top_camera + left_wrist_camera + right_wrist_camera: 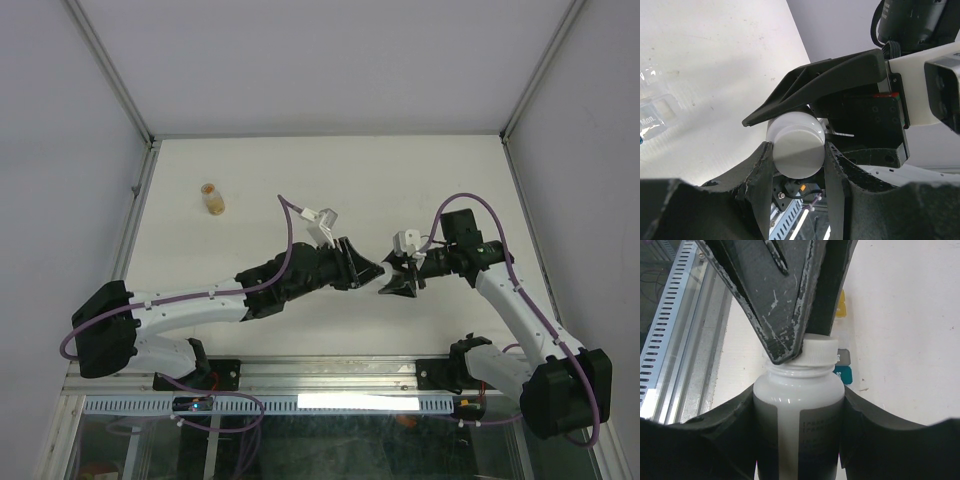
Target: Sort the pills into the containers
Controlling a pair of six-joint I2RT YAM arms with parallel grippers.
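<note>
A white pill bottle with a grey label is held on its side between my right gripper's fingers. Its white ribbed cap is pinched by my left gripper, which is shut on the cap. In the top view the two grippers meet tip to tip at the table's middle, left and right. The containers strip lies on the table behind the bottle: a yellow compartment, a greyish one and a teal one. Clear lettered compartments show in the left wrist view.
A small amber bottle stands at the far left of the white table. A slotted metal rail runs along the table's near edge. Grey walls close in the table on three sides.
</note>
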